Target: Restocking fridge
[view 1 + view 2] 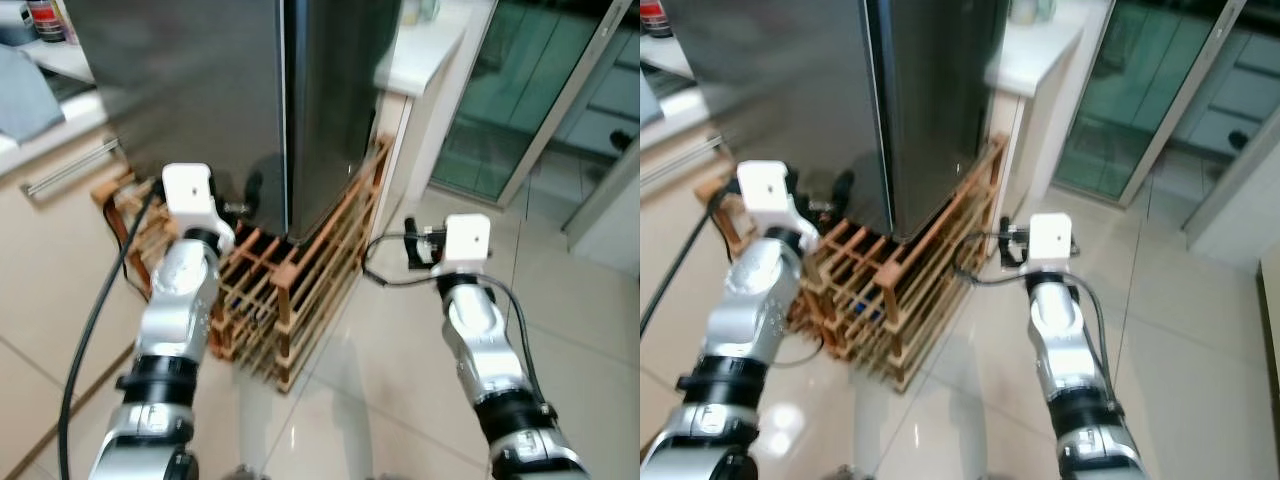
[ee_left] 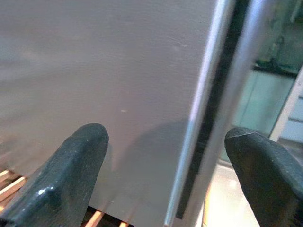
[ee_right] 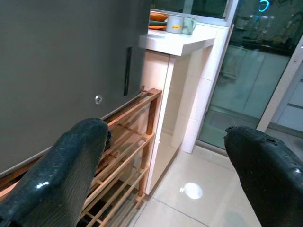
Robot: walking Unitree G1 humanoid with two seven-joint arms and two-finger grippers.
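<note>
The fridge (image 1: 200, 90) is a tall dark grey steel box standing on a low wooden rack (image 1: 300, 290). Its door edge (image 1: 286, 120) runs down the middle of what I see. My left arm (image 1: 187, 195) reaches toward the bottom of the door. In the left wrist view my left gripper (image 2: 165, 156) is open and empty, close to the door, with the door's edge gap (image 2: 208, 118) between the fingertips. My right arm (image 1: 467, 240) is raised to the right of the rack. My right gripper (image 3: 165, 142) is open and empty, facing the fridge's side (image 3: 61, 61).
A white counter (image 1: 420, 55) with a mug (image 3: 177, 23) and orange plates adjoins the fridge on the right. A glass sliding door (image 1: 520, 90) is further right. On the left are a cabinet with a handle (image 1: 70, 165) and a black cable (image 1: 100, 310). The floor is glossy tile.
</note>
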